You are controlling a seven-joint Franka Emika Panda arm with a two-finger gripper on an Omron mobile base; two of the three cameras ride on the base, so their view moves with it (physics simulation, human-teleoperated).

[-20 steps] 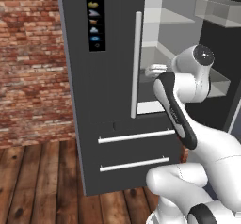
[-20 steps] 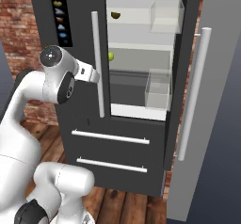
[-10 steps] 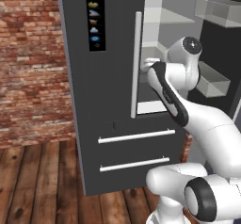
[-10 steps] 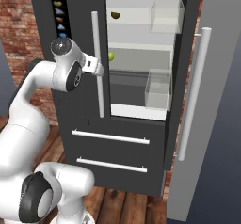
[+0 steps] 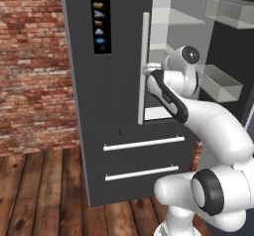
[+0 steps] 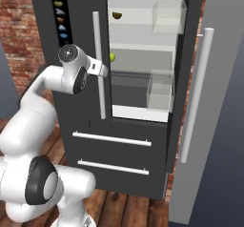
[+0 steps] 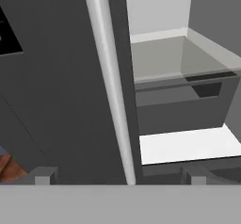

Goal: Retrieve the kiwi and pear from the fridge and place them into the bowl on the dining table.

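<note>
The fridge [image 6: 81, 107] stands with its right door swung open and its left door shut. On the top glass shelf inside lies the kiwi [image 6: 116, 15]; the pear [image 6: 112, 56] sits on the shelf below it. My gripper [image 6: 104, 71] is open, level with the pear and right at the left door's white bar handle [image 6: 98, 64]. From the other side the gripper [image 5: 149, 70] shows against the same handle [image 5: 143, 66]. The hand view looks down along that handle [image 7: 110, 91], which runs between the spread fingertips [image 7: 44, 175]. The bowl and dining table are out of view.
The open right door [image 6: 190, 126] carries a long white handle [image 6: 195, 92] and clear bins [image 6: 167, 16]. Two drawers with bar handles [image 6: 112, 139] sit below the fridge compartment. A brick wall [image 5: 30, 66] stands to the left, over a wooden floor [image 5: 39, 190].
The arm has reached forward, bringing the hand closer to the left door's handle and the fridge opening. The jaws stayed open.
</note>
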